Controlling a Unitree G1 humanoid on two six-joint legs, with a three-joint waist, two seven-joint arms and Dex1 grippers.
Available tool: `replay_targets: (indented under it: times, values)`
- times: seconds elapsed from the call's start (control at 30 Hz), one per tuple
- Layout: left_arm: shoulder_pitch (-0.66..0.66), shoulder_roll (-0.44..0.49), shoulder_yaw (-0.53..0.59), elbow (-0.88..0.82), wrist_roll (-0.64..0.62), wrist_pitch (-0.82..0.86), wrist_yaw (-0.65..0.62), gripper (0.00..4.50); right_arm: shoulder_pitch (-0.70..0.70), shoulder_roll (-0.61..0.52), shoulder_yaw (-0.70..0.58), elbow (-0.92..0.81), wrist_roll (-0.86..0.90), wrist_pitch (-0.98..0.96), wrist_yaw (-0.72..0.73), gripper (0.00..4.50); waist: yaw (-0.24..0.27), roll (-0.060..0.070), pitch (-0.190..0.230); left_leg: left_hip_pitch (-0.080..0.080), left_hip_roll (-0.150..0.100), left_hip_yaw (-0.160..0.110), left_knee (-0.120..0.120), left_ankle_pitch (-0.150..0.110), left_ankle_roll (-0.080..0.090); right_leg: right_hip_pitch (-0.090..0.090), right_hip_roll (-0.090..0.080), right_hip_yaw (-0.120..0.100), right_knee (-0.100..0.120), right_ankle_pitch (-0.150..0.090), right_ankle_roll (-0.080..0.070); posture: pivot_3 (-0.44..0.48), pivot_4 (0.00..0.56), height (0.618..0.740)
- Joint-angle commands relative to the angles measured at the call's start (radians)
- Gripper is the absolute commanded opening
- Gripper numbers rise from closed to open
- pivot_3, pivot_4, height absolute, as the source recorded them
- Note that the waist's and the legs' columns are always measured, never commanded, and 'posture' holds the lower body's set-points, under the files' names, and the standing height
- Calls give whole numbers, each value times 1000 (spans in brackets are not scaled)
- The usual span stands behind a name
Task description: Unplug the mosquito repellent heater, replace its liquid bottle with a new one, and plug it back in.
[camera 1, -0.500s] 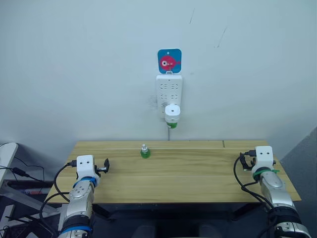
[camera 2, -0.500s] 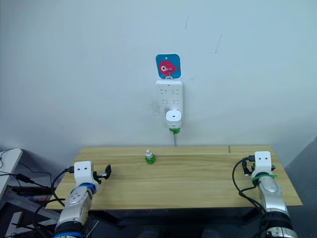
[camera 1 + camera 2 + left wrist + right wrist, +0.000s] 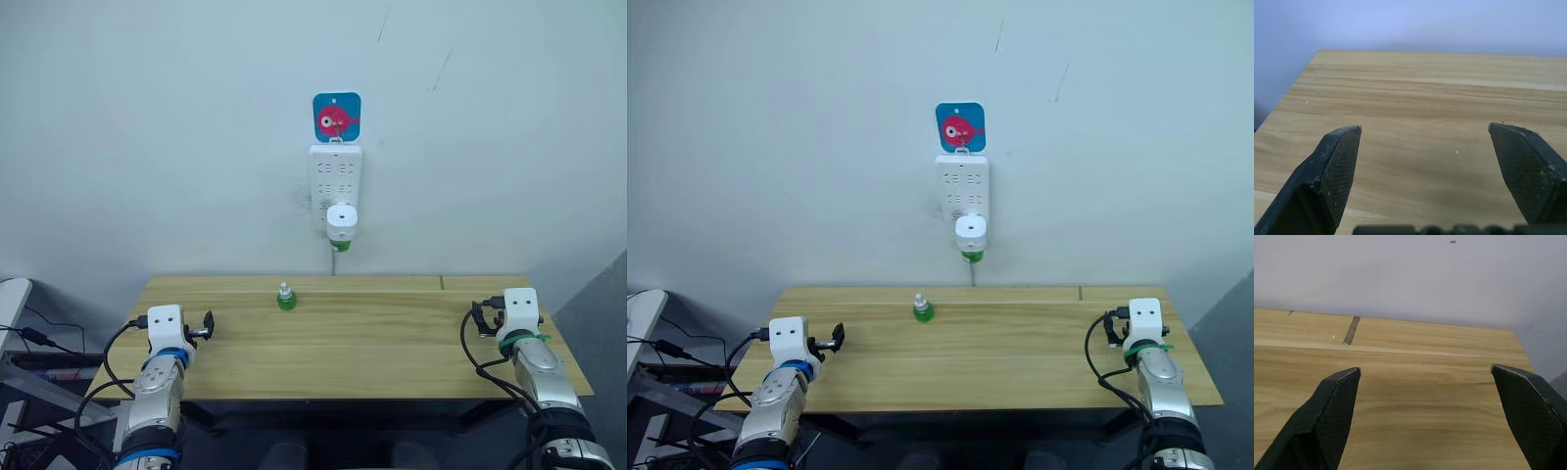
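The left hand (image 3: pixel 205 326) hangs low over the left end of the tabletop (image 3: pixel 372 343), its two black fingers (image 3: pixel 1334 166) spread wide with bare wood between them and nothing held. The right hand (image 3: pixel 477 319) sits over the right end of the tabletop, near its edge; its fingers (image 3: pixel 1332 406) are likewise wide apart and empty. The two hands are well apart, one at each end.

Between them, toward the back of the tabletop and slightly left of centre, a small green bottle (image 3: pixel 286 298) with a pale cap stands upright, apart from both hands.

Above the tabletop's back edge, a white power strip (image 3: pixel 335 186) is mounted upright on the wall under a blue square card with a red fish (image 3: pixel 336 117). The mosquito repellent heater (image 3: pixel 340 221) is plugged into the strip's lower part, with a green bottle (image 3: pixel 340 246) showing beneath it.
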Motion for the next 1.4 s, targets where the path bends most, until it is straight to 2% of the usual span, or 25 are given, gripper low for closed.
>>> replay_targets:
  times: [0.03,0.1,0.2,0.3,0.4,0.5,0.6,0.73,0.9,1.2,1.4]
  values:
    - [30,10,10,-104,-18,3,-26,4500,-1,1,6,-93,5,7,11,4450,-3,0,5,0,0,0,0,-1,-1,0,0,0,0,0,0,-51,59,740]
    - [53,21,19,-167,-45,29,-65,4500,15,-3,15,-161,5,29,25,4450,-6,1,11,0,0,0,0,-1,-1,0,0,0,-1,0,0,-62,76,740]
    - [88,57,47,-338,-155,103,-177,4500,51,-24,29,-341,32,110,85,4450,-17,-1,28,-2,1,0,0,1,3,-2,0,0,-1,-1,0,-83,96,740]
    - [95,146,35,-532,-247,203,-321,4500,66,-72,43,-576,106,257,191,4450,-20,-1,45,-16,1,-1,2,1,4,-16,1,0,2,-1,-1,-101,124,740]
    - [34,234,18,-661,-341,323,-426,4500,33,-125,46,-790,216,446,271,4450,-20,2,66,-17,1,0,3,1,4,-17,1,0,2,-1,-2,-119,152,740]
    - [-76,281,-33,-709,-395,423,-502,3898,-45,-172,63,-934,315,601,329,4500,-22,2,89,-17,1,0,2,1,4,-17,1,0,1,-1,-2,-134,172,740]
    - [-227,281,-121,-683,-368,469,-549,2903,-156,-184,95,-1019,386,706,352,4500,-25,-3,102,-17,1,0,2,1,4,-17,1,-1,1,-1,-2,-149,183,740]
    - [-397,222,-192,-572,-334,463,-578,2903,-298,-147,146,-1070,441,805,335,4500,-32,-10,118,-19,1,0,1,1,5,-19,3,-1,1,-1,-2,-171,193,740]
    - [-544,137,-235,-374,-233,326,-574,2903,-408,-56,234,-1071,428,856,274,4500,-52,-16,131,-19,1,0,1,-1,8,-19,2,0,1,2,-7,-200,204,740]
    - [-677,80,-240,-155,-169,183,-643,2903,-428,-2,276,-1075,399,858,224,4500,-55,-17,144,-24,1,1,2,-1,8,-25,2,0,1,2,-7,-220,219,740]
    - [-733,59,-285,-72,-122,98,-752,2903,-376,8,254,-1093,391,872,194,4500,-54,-18,145,-24,0,1,3,-1,8,-24,1,0,1,3,-6,-231,218,740]
